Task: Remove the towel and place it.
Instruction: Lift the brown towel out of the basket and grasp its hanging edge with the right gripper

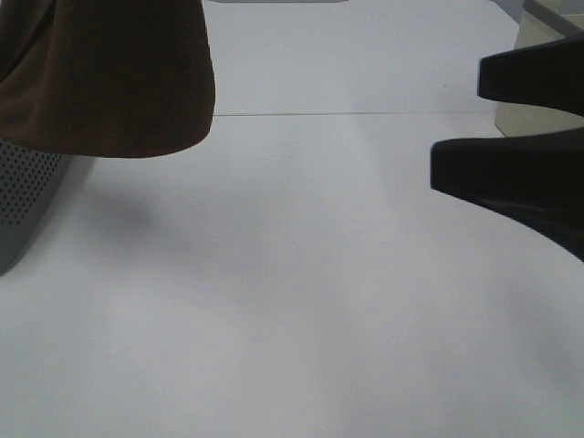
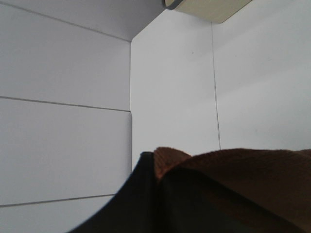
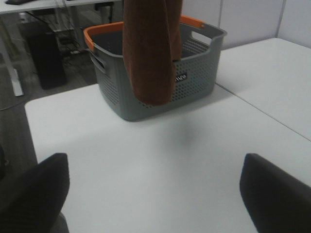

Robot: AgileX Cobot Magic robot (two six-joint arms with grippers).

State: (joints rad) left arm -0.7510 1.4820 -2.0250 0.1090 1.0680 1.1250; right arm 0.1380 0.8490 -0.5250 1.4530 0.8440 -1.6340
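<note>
– Left hand [image 2: 154,171] first: what is it doing?
– Gripping. Its wrist view shows a fold of the towel [image 3: 150,53] pinched against the 1 black finger in sight. The other finger is hidden by cloth, so the clamp is my reading. It fits, since the cloth hangs in the air with nothing else to hold it.
– And the bench [image 3: 146,145]?
– White, with a seam across it and open surface between the 2 arms.
– Where exactly is the towel?
– Hanging bunched and lengthwise from above, its lower end free and touching nothing. From the right wrist it hangs in front of the near wall of the basket [image 3: 199,82], and its shadow falls on the bench just beside that wall. I judge it out of the basket.
– The basket itself?
– Grey, perforated, orange-rimmed, at the left side of the bench. I see nothing else in the part of its inside that shows.
– Anything smaller?
– A beige container [image 1: 540,36] at the far right, well apart from the towel. The right hand [image 3: 155,194] is high over the bench, its 2 fingers spread wide and empty.
– So how far along?
– Removal looks done; placing is left. The left hand would need to carry the towel over open bench, lower it and let go. The task names no spot.
</note>
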